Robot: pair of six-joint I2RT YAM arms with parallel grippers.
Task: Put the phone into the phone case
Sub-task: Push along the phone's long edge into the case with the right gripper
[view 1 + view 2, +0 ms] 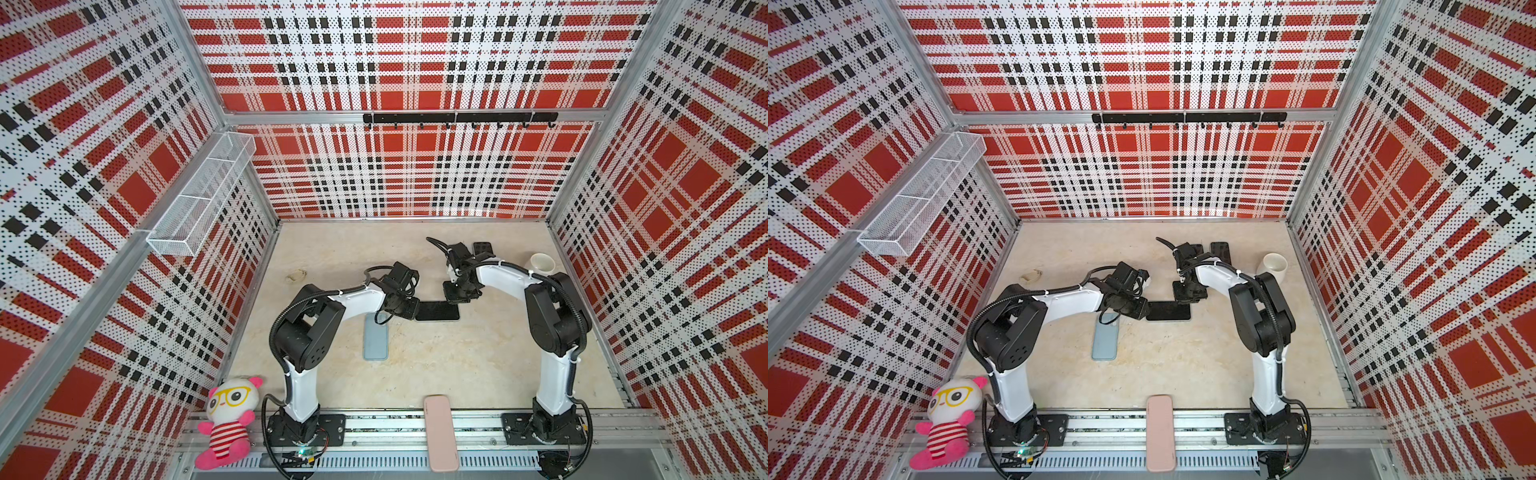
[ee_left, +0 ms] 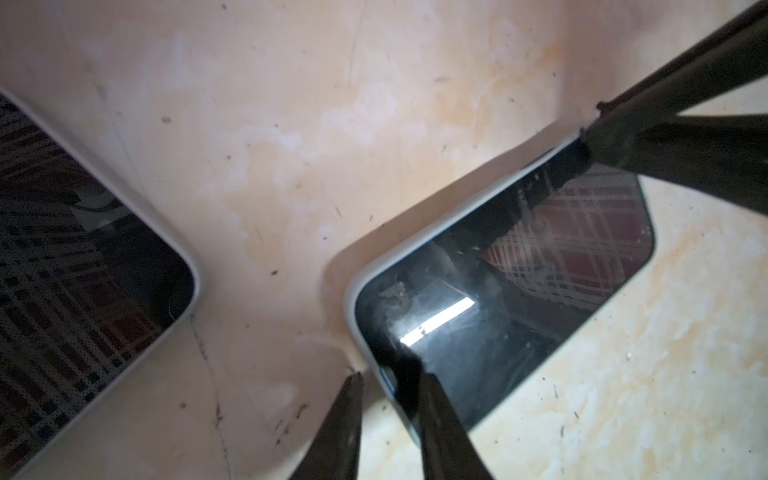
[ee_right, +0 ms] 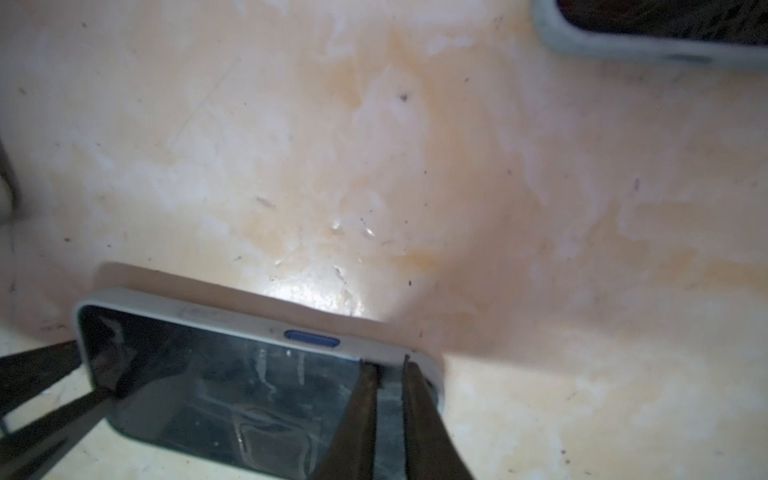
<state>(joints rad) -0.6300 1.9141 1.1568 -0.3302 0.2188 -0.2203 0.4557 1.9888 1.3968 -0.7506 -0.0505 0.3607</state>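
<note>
Left tool (image 2: pixel 382 368) straddles phone (image 2: pixel 519 291) end edge; right tool (image 3: pixel 388 361), far corner.

Robot arms: two are counted, each fitted with one end effector, left (image 2: pixel 384 372) and right (image 3: pixel 388 365).
Phone-shaped slabs: three are counted, namely one dark-screened phone (image 1: pixel 437 311), one blue-grey slab (image 1: pixel 376 336) and one pink slab (image 1: pixel 440 432).
Dark flat item (image 1: pixel 484 249), partly hidden: one.
Cup (image 1: pixel 542 262): one.
Plush toy (image 1: pixel 226 419): one.
Wire basket (image 1: pixel 199 195): one.
Hook rail (image 1: pixel 459 118): one.
Crumpled scrap (image 1: pixel 296 275): one.
Desk (image 1: pixel 478 365): one.
</note>
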